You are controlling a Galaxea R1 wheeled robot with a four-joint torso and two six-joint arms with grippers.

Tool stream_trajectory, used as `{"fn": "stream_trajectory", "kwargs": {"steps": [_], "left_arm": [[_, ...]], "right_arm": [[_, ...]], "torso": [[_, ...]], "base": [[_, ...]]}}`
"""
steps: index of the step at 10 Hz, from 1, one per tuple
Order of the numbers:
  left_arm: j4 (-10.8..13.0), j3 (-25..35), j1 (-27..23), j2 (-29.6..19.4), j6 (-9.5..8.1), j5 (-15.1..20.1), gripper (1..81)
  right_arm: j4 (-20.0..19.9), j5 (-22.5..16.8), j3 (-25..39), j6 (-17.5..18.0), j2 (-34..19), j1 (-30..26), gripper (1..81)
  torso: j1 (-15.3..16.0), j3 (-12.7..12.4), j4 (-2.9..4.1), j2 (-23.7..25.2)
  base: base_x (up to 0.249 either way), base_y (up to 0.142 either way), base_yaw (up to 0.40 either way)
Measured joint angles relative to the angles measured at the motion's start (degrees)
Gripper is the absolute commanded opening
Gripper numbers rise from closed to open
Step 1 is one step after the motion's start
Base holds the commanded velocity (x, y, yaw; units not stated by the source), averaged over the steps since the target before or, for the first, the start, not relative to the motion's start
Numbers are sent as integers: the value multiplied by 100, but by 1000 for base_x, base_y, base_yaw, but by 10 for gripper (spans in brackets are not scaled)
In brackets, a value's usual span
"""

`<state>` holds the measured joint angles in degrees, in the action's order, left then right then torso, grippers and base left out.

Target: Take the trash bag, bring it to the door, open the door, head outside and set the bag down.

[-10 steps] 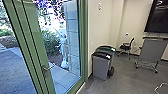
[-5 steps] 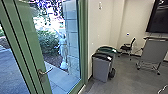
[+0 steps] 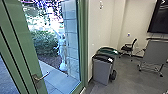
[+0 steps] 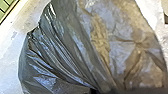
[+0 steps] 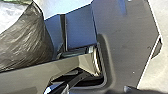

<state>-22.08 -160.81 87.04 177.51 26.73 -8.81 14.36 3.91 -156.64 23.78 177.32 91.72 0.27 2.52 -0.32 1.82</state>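
Note:
The grey trash bag (image 4: 62,47) fills much of the left wrist view, its plastic drawn into tight folds that meet at my left gripper (image 4: 94,90), which is shut on it. Part of the bag (image 5: 27,37) also shows in the right wrist view, beside the robot's dark plate. In the head view, a green-framed glass door (image 3: 23,37) stands at the left, with a metal lever handle (image 3: 40,78) low on its frame. I cannot tell whether the door is ajar.
Two wheeled bins, one black-lidded (image 3: 102,70) and one green-lidded (image 3: 107,50), stand against the wall right of the doorway. Farther right are an office chair (image 3: 128,48) and a grey wheeled stand (image 3: 152,53). Through the glass show paving (image 3: 58,78), a bush (image 3: 43,43) and a pale statue (image 3: 62,52).
The head camera has moved nearer to the door. Its handle now appears lower and farther left, while the bins look slightly larger.

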Motion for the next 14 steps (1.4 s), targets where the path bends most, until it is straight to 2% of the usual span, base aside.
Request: {"fn": "stream_trajectory", "kwargs": {"steps": [14], "left_arm": [[4,0,17,0,0,-5,10]], "right_arm": [[0,0,-1,0,0,1,811]], "torso": [[2,0,0,0]], "base": [[151,0,0]]}}
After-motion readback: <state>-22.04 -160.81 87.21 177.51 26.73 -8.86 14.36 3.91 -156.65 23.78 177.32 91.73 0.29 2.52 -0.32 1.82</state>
